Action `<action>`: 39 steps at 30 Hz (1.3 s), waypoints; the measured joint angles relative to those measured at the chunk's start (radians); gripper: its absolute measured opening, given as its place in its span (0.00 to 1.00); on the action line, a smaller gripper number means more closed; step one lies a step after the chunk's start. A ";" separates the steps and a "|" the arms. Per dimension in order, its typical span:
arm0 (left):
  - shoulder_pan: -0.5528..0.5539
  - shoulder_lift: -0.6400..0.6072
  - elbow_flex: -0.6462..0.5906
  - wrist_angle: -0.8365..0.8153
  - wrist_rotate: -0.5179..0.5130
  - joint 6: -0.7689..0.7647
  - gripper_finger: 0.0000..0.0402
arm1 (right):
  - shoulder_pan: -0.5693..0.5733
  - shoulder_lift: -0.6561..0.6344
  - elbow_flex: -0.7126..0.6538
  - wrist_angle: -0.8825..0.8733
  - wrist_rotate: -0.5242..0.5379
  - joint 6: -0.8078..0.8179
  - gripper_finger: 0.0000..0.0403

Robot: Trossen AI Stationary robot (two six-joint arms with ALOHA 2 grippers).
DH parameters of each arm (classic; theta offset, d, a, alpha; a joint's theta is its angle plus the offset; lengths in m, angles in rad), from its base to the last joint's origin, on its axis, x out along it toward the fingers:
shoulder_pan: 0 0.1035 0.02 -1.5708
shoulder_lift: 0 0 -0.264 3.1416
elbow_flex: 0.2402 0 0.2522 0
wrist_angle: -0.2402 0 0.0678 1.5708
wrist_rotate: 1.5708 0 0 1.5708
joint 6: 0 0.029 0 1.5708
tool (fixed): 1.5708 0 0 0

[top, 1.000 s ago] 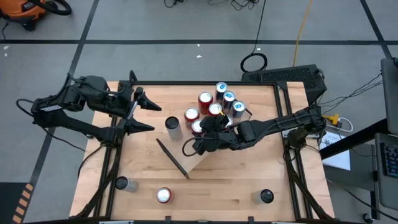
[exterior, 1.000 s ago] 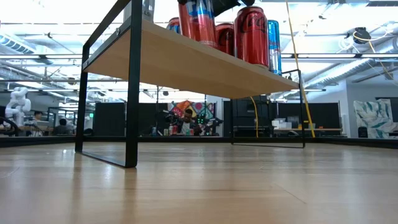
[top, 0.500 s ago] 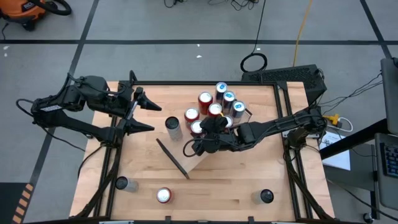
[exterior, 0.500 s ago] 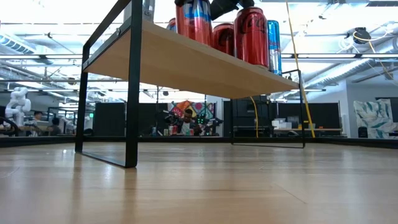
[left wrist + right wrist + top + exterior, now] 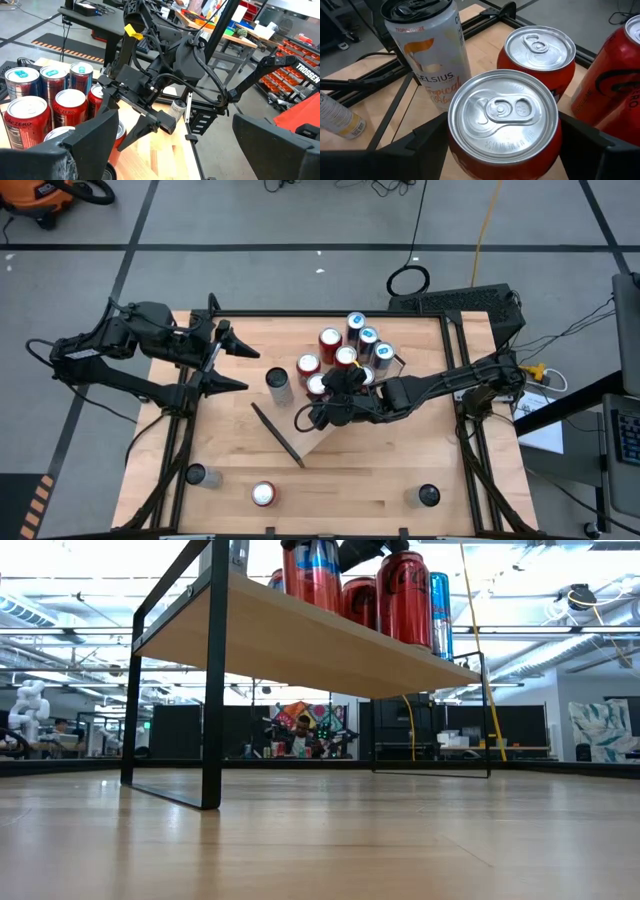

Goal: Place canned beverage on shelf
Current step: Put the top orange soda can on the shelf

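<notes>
Eight cans clustered on the shelf (image 5: pixel 330 435); four more standing apart on the surface (image 5: pixel 350 480). Right pincer (image 5: pixel 322 388) around a red can (image 5: pixel 502 122) on the shelf. Left pincer (image 5: pixel 235 365) wide, empty, near the surface's left edge.

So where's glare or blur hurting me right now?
Low view: bright ceiling lights wash out the top, so the cans on the shelf stand backlit. Right wrist view: the red can between the claw fingers is sharp, its lid shiny. Left wrist view: its own near fingers are blurred.
</notes>
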 joint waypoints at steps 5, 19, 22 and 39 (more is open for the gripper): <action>0.000 0.000 0.000 0.000 0.000 0.000 0.98 | -0.002 0.000 0.000 -0.001 -0.001 0.000 0.75; 0.000 0.000 0.000 0.000 0.000 -0.001 0.98 | -0.010 0.001 0.000 -0.031 -0.005 -0.006 0.75; 0.000 0.000 0.000 0.000 0.000 -0.001 0.98 | -0.013 0.001 0.000 -0.033 -0.006 -0.006 0.75; 0.000 0.000 0.000 0.000 0.000 -0.001 0.98 | -0.014 0.001 0.000 -0.037 -0.030 -0.010 0.75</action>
